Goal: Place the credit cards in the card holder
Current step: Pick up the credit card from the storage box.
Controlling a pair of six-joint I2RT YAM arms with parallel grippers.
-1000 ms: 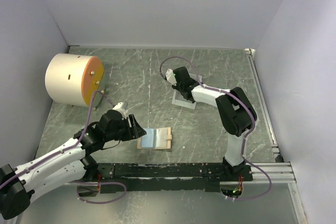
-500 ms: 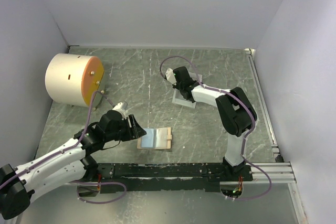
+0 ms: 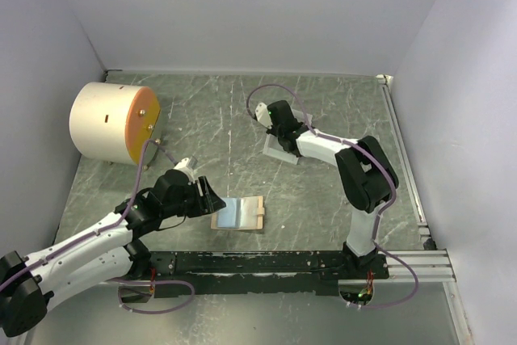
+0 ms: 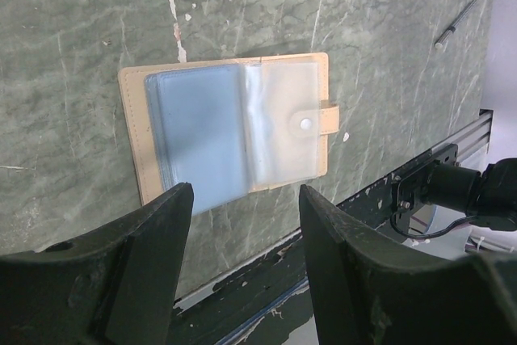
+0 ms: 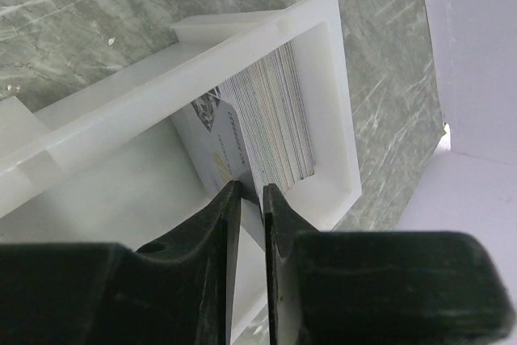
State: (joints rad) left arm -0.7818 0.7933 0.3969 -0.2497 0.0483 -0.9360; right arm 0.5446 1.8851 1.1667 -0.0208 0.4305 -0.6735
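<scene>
1. The table [image 3: 323,199] is a grey marbled slab. A big cream drum [image 3: 109,123] lies on its side at the far left.
2. The left gripper [image 3: 208,196] hangs over the near middle with its fingers wide apart and nothing between them.
3. The tan wallet [image 4: 234,131] lies open and flat just right of that gripper. I see no card in its clear sleeves.
4. The card holder [image 5: 323,94] sits at the far middle of the table, well apart from the wallet. The right arm reaches out over it and is plainly the nearer arm.
5. The credit cards [image 5: 275,119] stand on edge as a packed stack at one end of the holder.
6. The front card [image 5: 212,139] has a printed face. It leans against the stack, and its edge runs up into the right gripper [image 5: 251,193].
7. That gripper's fingers are nearly together, leaving only a thin slit. They look to be closing on the front card's edge.
8. The slit lines up with the cards' faces, and the holder lies straight below. I judge the next move to be gripping the card, then pulling it up.
</scene>
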